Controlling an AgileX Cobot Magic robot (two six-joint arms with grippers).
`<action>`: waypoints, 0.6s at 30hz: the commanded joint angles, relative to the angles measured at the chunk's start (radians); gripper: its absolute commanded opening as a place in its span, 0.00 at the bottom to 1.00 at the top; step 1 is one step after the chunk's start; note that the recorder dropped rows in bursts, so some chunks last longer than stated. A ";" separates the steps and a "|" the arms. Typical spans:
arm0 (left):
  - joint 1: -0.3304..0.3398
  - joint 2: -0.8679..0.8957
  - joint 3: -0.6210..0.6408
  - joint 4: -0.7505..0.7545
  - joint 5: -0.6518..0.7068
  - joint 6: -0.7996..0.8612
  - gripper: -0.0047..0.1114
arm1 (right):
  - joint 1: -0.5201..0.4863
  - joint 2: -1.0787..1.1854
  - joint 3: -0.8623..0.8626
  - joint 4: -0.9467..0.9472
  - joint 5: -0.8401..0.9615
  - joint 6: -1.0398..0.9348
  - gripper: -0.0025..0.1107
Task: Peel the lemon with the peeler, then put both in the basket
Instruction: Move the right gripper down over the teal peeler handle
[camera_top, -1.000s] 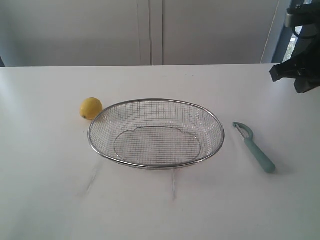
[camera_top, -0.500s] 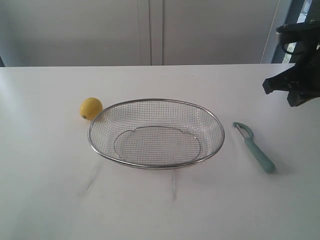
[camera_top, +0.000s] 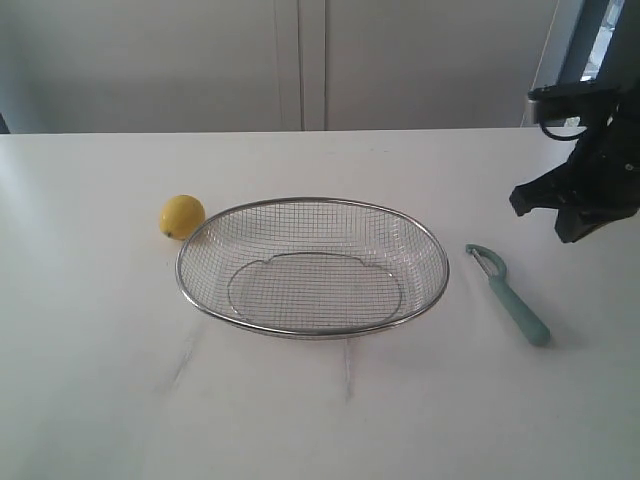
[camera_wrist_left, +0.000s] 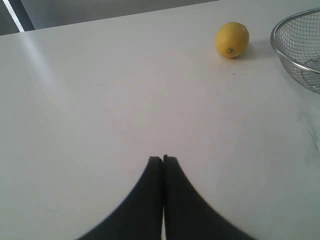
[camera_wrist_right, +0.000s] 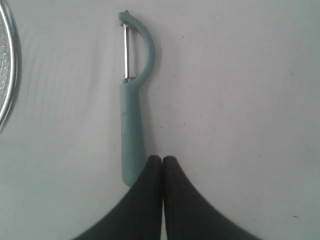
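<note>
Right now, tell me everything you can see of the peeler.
The peeler is slim, with a long pale teal handle that looks like plastic and a curved bow head of the same colour holding a narrow metal blade. It lies flat on the white table, right of the basket and clear of its rim, head towards the far side. Only the table touches it; the right gripper hangs shut above, near the handle's end.

Yellow lemon (camera_top: 182, 216), teal peeler (camera_top: 510, 297) — silver mesh basket (camera_top: 412, 250).
</note>
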 joint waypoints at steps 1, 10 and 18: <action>0.003 -0.005 0.003 -0.002 0.004 -0.001 0.04 | 0.025 0.011 0.003 0.010 0.019 -0.047 0.02; 0.003 -0.005 0.003 -0.002 0.004 -0.001 0.04 | 0.090 0.081 0.003 0.012 0.062 -0.047 0.02; 0.003 -0.005 0.003 -0.002 0.004 -0.001 0.04 | 0.096 0.111 0.012 -0.017 0.060 -0.050 0.02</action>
